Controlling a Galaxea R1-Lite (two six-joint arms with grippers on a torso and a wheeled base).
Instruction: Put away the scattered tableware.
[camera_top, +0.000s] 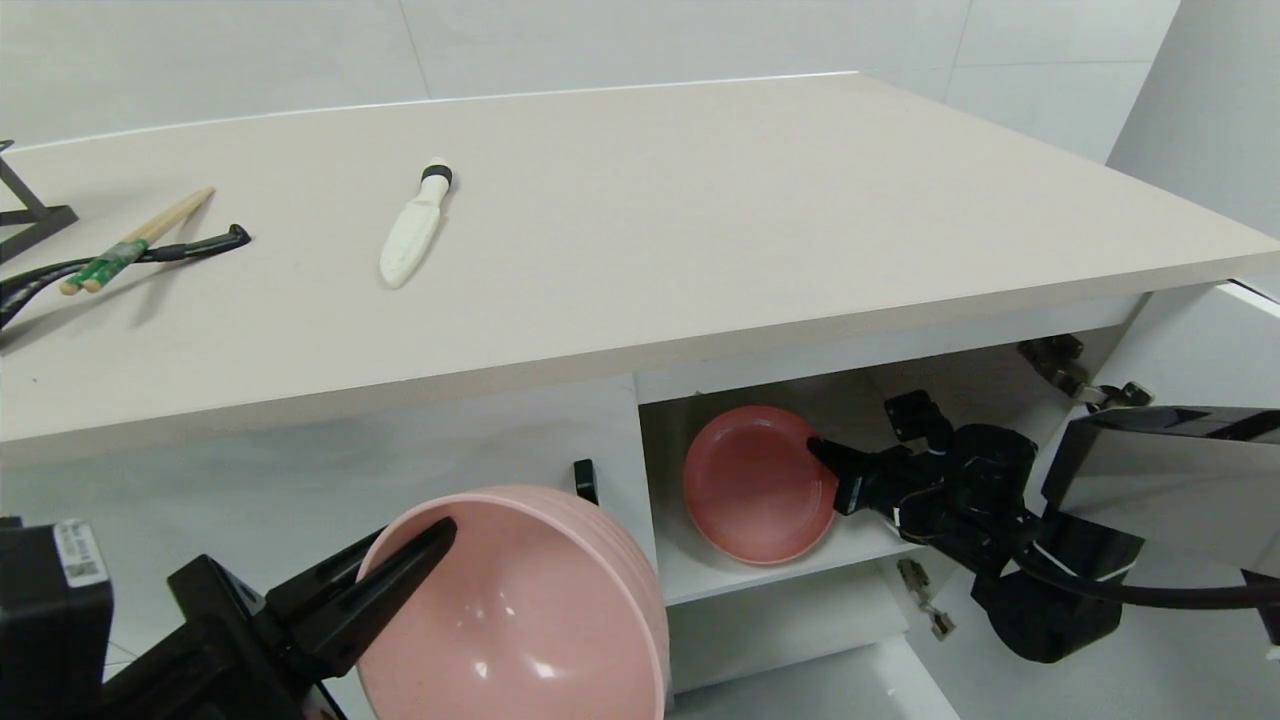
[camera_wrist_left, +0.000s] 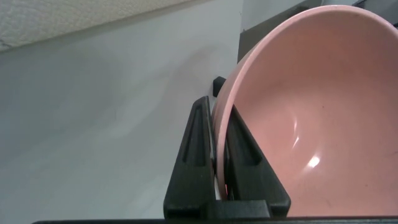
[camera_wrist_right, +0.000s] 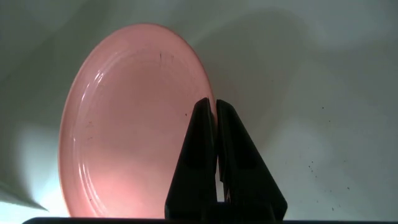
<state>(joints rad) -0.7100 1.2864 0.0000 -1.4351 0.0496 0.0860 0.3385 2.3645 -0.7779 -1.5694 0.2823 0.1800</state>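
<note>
Bowl (camera_top: 530, 600) pinched by left gripper (camera_top: 415, 540); right gripper (camera_wrist_right: 211, 104) seemingly clamps plate (camera_top: 750, 480) on cabinet shelf (camera_top: 690, 580)

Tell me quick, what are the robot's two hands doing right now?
Left gripper: closed on the rim of the pink bowl.
Right gripper: closed on the edge of the pink plate.
</note>
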